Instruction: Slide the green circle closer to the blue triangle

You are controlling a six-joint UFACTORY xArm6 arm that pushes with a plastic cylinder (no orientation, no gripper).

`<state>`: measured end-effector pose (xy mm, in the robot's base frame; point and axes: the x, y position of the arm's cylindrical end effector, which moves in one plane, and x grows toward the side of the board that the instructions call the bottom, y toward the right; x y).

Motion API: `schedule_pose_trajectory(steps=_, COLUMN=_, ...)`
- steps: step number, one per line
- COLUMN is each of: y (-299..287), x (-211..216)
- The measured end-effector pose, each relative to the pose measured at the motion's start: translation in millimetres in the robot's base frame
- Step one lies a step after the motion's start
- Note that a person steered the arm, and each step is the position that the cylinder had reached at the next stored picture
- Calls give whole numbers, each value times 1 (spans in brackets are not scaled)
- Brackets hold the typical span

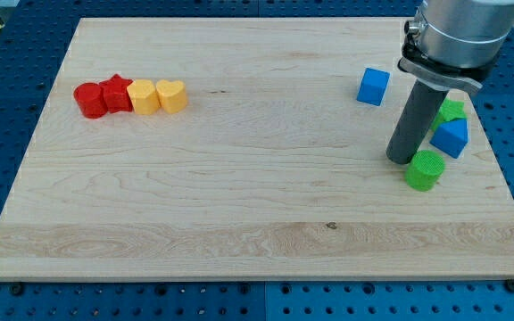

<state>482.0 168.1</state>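
Note:
The green circle (pixel 425 169) lies near the view's right edge of the wooden board (pixel 239 205). The blue triangle (pixel 451 136) sits just up and right of it, almost touching. My tip (pixel 401 158) rests on the board just left of the green circle, close to its upper left side. The rod stands just left of the blue triangle.
A green block (pixel 451 111), shape unclear, sits right above the blue triangle. A blue cube (pixel 373 86) lies up and left of my tip. At the view's upper left stand a red circle (pixel 88 100), a red star (pixel 115 93), a yellow block (pixel 143 96) and a yellow heart (pixel 172 94) in a row.

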Motion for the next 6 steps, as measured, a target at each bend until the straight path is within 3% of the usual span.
schedule_pose_trajectory(steps=1, y=-36, x=16)
schedule_pose_trajectory(steps=2, y=-26, x=38)
schedule_pose_trajectory(steps=5, y=35, x=42)
schedule_pose_trajectory(steps=6, y=10, x=38)
